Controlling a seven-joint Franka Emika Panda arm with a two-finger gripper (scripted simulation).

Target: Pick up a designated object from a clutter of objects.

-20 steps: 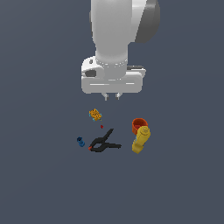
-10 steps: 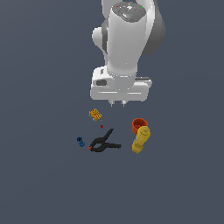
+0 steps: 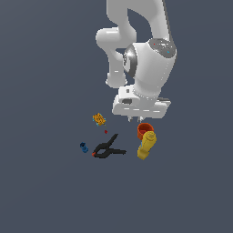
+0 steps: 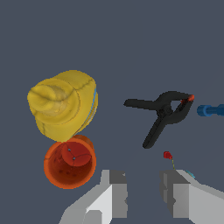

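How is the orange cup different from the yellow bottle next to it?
The cup is orange-red; the bottle is yellow with a thin blue stripe. The cup is open at the top, so you can see inside; the bottle is closed, with a lumpy top. The cup looks shorter than the bottle. They sit touching, and neither is held by the fingers.

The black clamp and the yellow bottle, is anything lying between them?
No. In the wrist view, only bare floor separates the black clamp from the yellow bottle.
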